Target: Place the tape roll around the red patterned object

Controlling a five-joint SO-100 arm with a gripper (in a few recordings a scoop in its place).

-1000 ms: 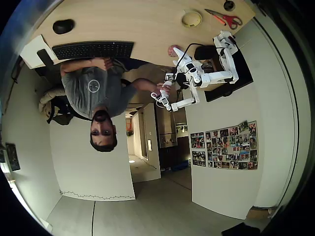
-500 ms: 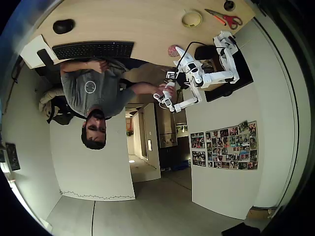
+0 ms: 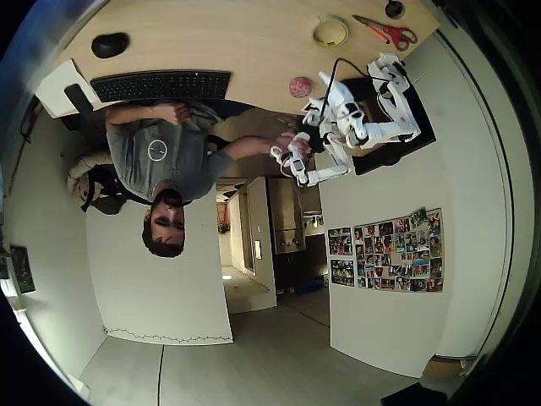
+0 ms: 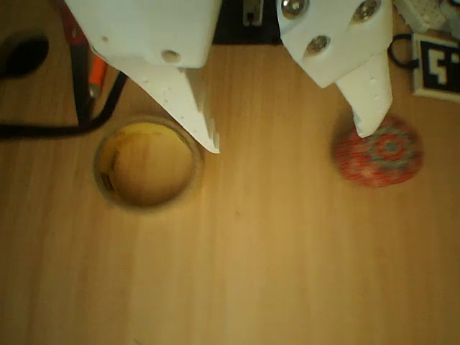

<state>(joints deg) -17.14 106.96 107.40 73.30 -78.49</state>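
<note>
tape roll (image 4: 147, 164) flat on table, empty centre | red patterned object (image 4: 379, 152) apart, right

My arm (image 3: 372, 118), overhead view: white segmented shell with dark joints, a black cable (image 3: 325, 80) looping off its upper links. My pincer (image 4: 287, 140), wrist view: two white moulded fingers (image 4: 188, 100). The finger on the left of the picture is broad, tapers to a point and carries a toothed inner edge and a row of small dimples along its face. The finger on the right is shorter, blunt-tipped and likewise dimpled. Three bright metal screw heads (image 4: 291, 7) sit in the housing above it.
</note>
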